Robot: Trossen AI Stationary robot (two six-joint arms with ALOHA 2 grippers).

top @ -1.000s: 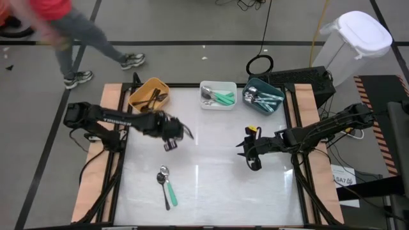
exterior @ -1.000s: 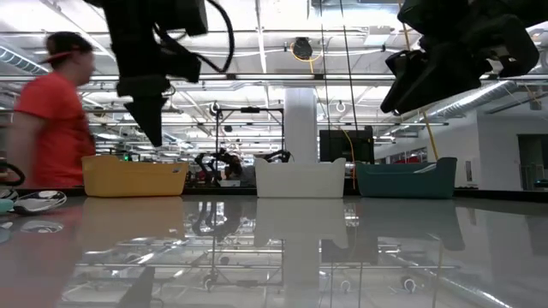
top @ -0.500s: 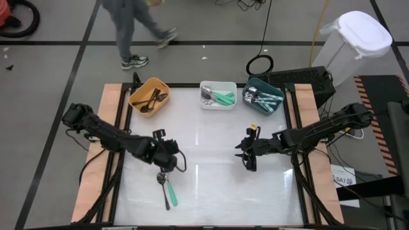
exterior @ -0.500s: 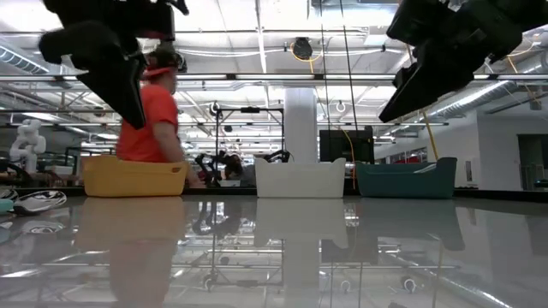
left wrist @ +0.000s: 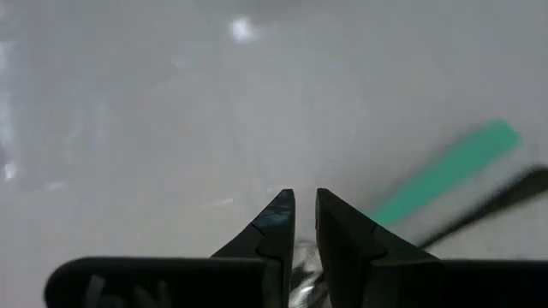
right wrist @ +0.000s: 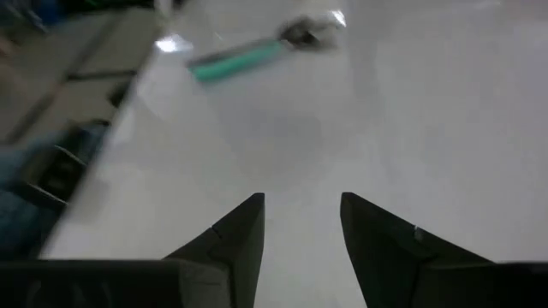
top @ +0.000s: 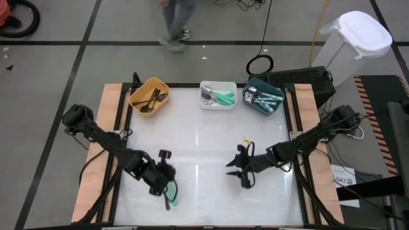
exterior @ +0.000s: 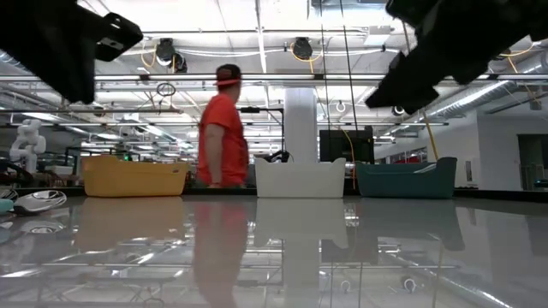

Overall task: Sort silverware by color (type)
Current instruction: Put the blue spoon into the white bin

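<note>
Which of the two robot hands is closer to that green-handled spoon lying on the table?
The left gripper is right over the green-handled spoon. The right gripper hovers well off to its side, toward the table's middle.

Orange bin [top: 149,96], white bin [top: 218,94], teal bin [top: 263,97] lined along table [top: 204,137] far edge. Person [exterior: 224,128] behind gap between orange and white bins. White trash can [top: 354,41] beyond teal bin.

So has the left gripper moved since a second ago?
Yes. In the high view the left gripper has travelled away from the orange plastic bin toward the table's near edge, now over the mint-green-handled spoon.
</note>
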